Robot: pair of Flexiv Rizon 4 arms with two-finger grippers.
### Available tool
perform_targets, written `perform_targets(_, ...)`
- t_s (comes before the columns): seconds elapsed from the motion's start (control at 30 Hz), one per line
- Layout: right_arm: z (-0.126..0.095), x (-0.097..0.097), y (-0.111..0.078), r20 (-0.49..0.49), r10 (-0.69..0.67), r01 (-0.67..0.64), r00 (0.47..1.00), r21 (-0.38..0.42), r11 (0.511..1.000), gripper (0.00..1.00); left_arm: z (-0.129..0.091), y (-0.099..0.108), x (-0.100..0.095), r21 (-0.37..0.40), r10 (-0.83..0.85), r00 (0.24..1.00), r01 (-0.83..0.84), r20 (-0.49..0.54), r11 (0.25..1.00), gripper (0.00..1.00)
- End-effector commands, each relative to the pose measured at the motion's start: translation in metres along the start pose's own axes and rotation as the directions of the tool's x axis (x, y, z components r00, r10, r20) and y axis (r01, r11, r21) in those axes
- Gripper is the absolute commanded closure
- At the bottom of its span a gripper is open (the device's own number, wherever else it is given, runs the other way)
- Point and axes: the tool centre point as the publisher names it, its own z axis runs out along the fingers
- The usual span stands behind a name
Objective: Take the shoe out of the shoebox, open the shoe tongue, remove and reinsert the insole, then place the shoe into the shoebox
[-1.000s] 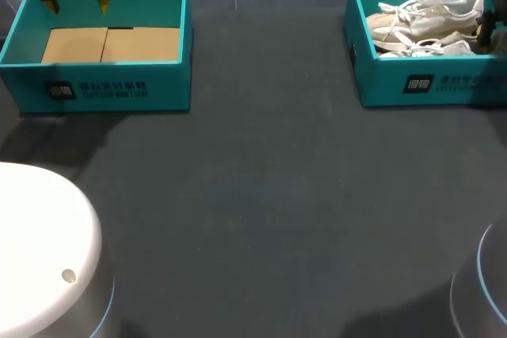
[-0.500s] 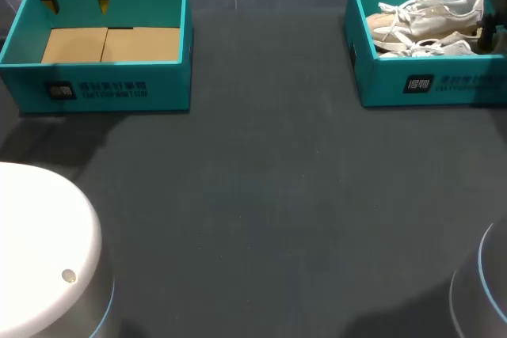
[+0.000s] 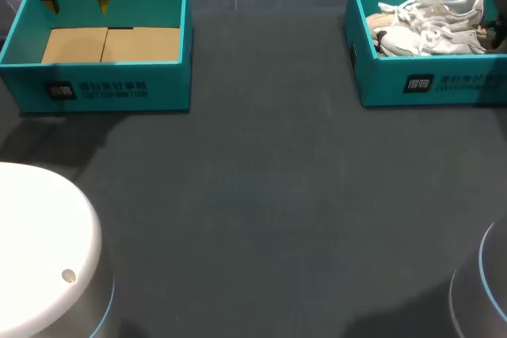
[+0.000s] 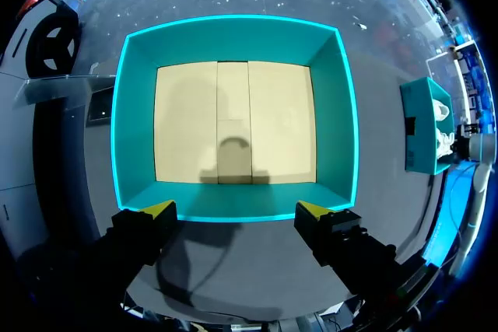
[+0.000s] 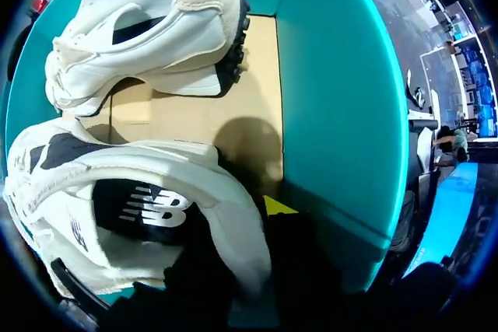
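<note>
2 teal boxes, one gripper at each
Upper left, the left gripper (image 3: 77,4) hangs over the empty box (image 3: 111,77), fingers wide apart. Upper right, the shoebox (image 3: 444,85) holds 2 white shoes; the right gripper (image 5: 249,227) is clamped on the heel of the near shoe (image 3: 420,39), tilted on its side against the other shoe (image 3: 444,7)

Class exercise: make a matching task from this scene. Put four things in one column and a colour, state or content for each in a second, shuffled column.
Things:
1 left shoebox
2 right shoebox
3 left gripper
4 table

Descriptions:
A dark grey
B holds white shoes
C open, holding nothing
D only a cardboard floor inside

Pairs: 1-D, 2-B, 3-C, 4-A
</note>
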Motion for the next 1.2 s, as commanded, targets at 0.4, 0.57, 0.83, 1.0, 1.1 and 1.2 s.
perform_targets(0.4, -0.034, -0.005, -0.005, 0.004, 0.02, -0.02, 1.0, -0.036, 0.999, 1.0, 0.0, 0.0, 0.0, 0.0, 0.0, 1.0, 0.0, 0.0, 1.0, 0.0)
perform_targets(0.57, -0.055, -0.01, -0.004, 0.009, 0.022, -0.021, 1.0, -0.056, 0.998, 1.0, 0.0, 0.0, 0.0, 0.0, 0.0, 1.0, 0.0, 0.0, 1.0, 0.0)
perform_targets(0.83, -0.084, -0.016, 0.001, 0.02, 0.024, -0.022, 1.0, -0.076, 0.997, 1.0, 0.0, 0.0, 0.0, 0.0, 0.0, 1.0, 0.0, 0.0, 1.0, 0.0)
perform_targets(1.0, -0.109, -0.015, 0.001, 0.035, 0.02, -0.017, 0.999, -0.092, 0.996, 1.0, 0.0, 0.0, 0.0, 0.0, 0.0, 1.0, 0.0, 0.0, 1.0, 0.0)
perform_targets(1.1, -0.125, -0.015, 0.0, 0.053, 0.019, -0.014, 0.998, -0.093, 0.996, 1.0, 0.0, 0.0, 0.0, 0.0, 0.0, 1.0, 0.0, 0.0, 1.0, 0.0)
perform_targets(1.2, -0.143, -0.016, -0.001, 0.069, 0.021, -0.015, 0.997, -0.09, 0.996, 1.0, 0.0, 0.0, 0.0, 0.0, 0.0, 1.0, 0.0, 0.0, 1.0, 0.0)
